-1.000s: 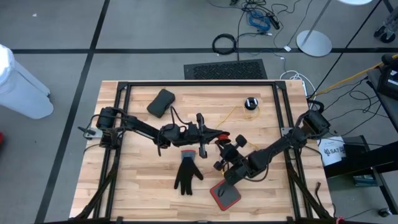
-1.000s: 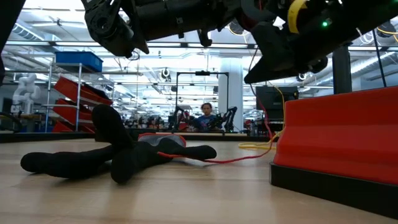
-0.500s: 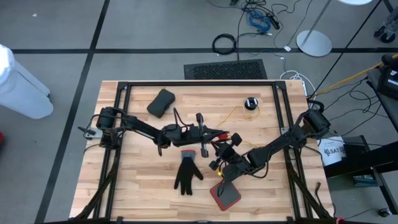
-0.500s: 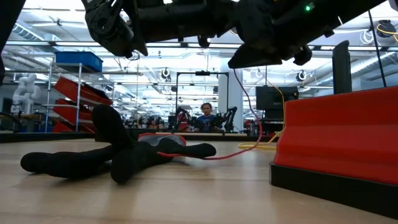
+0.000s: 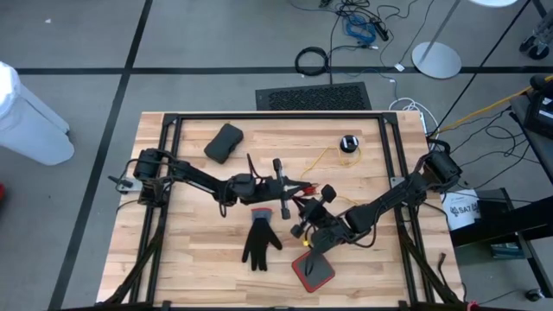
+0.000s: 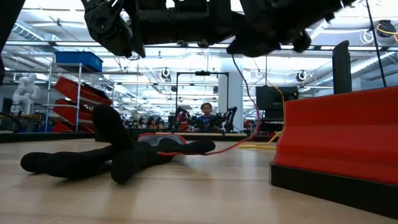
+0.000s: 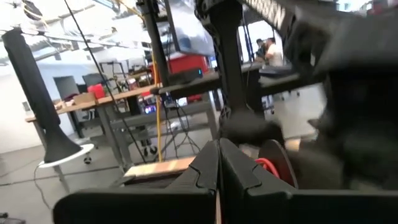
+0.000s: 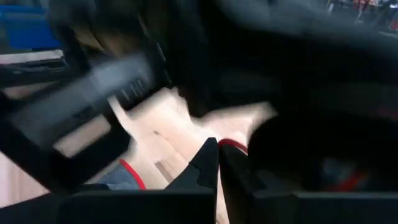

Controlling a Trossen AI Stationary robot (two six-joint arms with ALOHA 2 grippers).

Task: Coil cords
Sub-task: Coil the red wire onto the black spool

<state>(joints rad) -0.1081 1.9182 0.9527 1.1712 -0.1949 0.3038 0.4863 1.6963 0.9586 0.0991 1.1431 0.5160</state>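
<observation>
The yellow cord (image 5: 327, 157) trails from its black puck (image 5: 348, 143) at the table's far side toward the centre. It looks light and limp, best pinched near an end. Left gripper (image 5: 304, 185) and right gripper (image 5: 302, 207) meet mid-table above the black glove (image 5: 260, 239), both pinched shut; what they hold, I cannot tell.

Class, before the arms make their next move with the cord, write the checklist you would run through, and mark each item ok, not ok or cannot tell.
1. Left gripper shut: ok, jaws closed in its wrist view.
2. Right gripper shut: ok, jaws closed.
3. Which gripper actually holds the cord: cannot tell.
4. Yellow cord coiled: not ok, it lies strung out from the black puck toward the grippers.
5. Black glove out of the way: cannot tell; a red strand runs down to it.
6. Red tray apart from the cord: ok.
</observation>
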